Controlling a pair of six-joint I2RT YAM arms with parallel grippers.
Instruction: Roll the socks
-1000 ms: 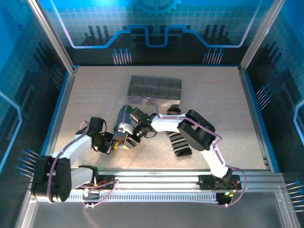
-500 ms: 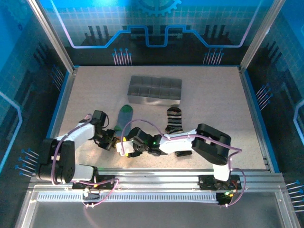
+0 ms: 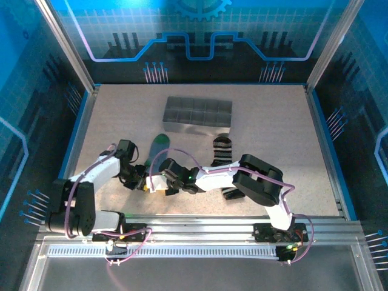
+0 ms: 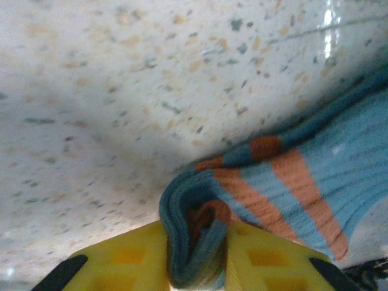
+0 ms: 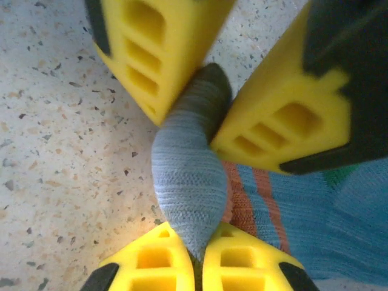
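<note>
Left hand (image 3: pixel 143 182) and right hand (image 3: pixel 154 183) sat fingertip to fingertip low on the surface (image 3: pixel 273 121), both clenched on the same end of the grey-blue sock (image 3: pixel 159 145). Left wrist view: left hand (image 4: pixel 197 264) had its yellow fingers (image 4: pixel 130 257) pressed in on a folded-over bunch of the grey-blue sock (image 4: pixel 285 176). Orange stripes sat just beyond the fingertips, and the fabric ran off to that hand's right over the speckled surface (image 4: pixel 121 79). Right wrist view: right hand (image 5: pixel 199 260) pinched a twisted rope of the grey-blue sock (image 5: pixel 188 176) between its fingers (image 5: pixel 154 264). Directly opposite, the left hand (image 5: pixel 205 100) nipped the far tip of the same twist. Orange stripes and a patch of green showed to the right hand's right. From above, the sock's green end lay flat beyond both hands. Striped sock (image 3: pixel 221 151) lay apart from both hands, off to the right hand's right, its near part under the right arm. Grey tray (image 3: pixel 197 113) stood beyond the hands, past both socks.
</note>
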